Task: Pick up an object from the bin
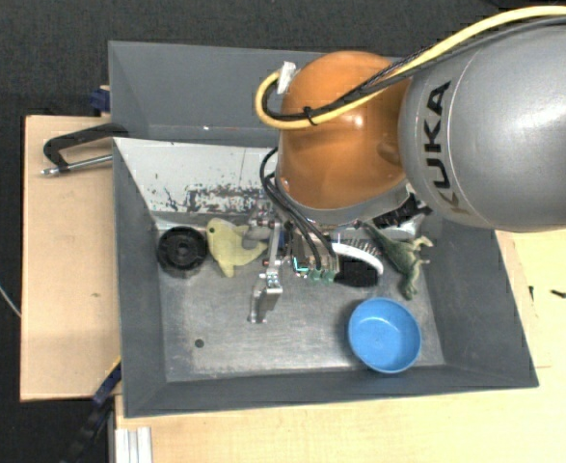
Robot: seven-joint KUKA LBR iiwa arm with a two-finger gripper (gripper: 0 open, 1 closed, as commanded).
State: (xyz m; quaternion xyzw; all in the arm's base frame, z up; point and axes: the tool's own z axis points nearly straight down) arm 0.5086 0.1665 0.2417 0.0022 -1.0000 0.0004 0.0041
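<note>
End effector [261, 302] hangs above bin [215, 347] floor (yellow piece [227, 245] near).

Blue bowl [385, 335]; black disc [181, 250]; pale-yellow piece [229, 246].

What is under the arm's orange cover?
The gripper, a green toy and a black thing peek out below it; the bin floor beneath the cover is hidden.

Black letters reading "KUKA" stand on the grey arm [514, 114].
</note>
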